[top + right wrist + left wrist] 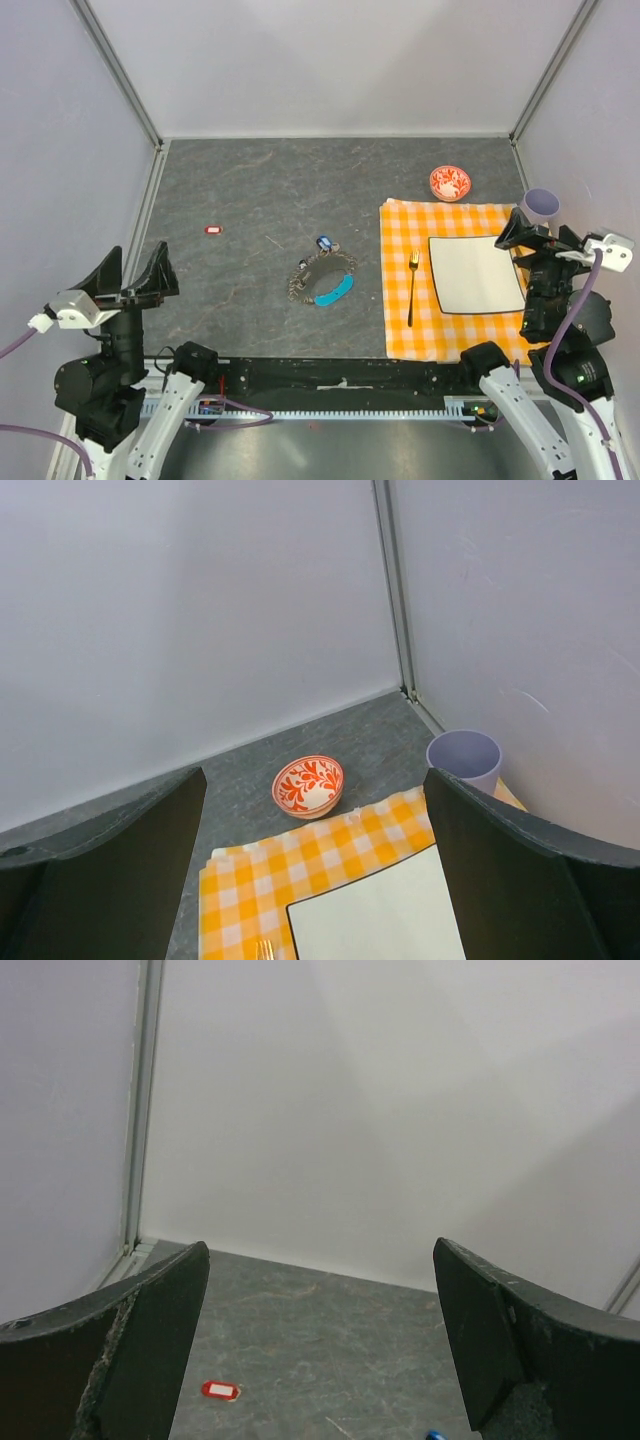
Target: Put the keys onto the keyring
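Keyring (322,283) lies mid-table toward the near edge, with a blue key (323,242) just beside its far side. The left gripper (132,272) and right gripper (535,238) hang at the near corners, spread wide and empty. Best to pin the keyring with one and lift the key by its head with the other.

Keyring (322,283) near table (250,190) front edge, keys (324,243) at its far side, tag (213,230) well left, cloth (400,330) at right edge carrying fork (412,288) left of plate (475,273), bowl (450,183) and cup (541,203) behind.
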Robot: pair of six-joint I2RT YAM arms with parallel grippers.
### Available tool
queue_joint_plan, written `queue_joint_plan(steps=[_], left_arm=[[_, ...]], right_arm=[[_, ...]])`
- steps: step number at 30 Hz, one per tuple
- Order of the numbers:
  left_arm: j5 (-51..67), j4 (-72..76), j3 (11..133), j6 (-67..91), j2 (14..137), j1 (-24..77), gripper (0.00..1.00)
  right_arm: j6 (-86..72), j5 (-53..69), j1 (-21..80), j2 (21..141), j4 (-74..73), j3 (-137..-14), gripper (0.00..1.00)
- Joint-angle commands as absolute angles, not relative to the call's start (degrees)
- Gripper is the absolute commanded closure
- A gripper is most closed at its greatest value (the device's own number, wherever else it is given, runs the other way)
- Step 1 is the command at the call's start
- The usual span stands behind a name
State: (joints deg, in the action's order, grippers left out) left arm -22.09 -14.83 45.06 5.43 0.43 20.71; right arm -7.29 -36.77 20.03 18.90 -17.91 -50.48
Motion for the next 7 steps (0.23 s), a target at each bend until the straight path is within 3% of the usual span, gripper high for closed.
queue_joint_plan(steps=[1,7], left_arm=[[-24.34,-18.1,45.09,2.02,-4.13,20.65,0.01],[-23.56,-18.81,44.83,3.42,-4.4,20.65,0.01]], right_arm=[[-5.98,-38.05,19.95,17.93,-19.24,-50.71,0.02],[-4.57,-38.85,19.86,16.88,-19.78,-50.19,0.02]])
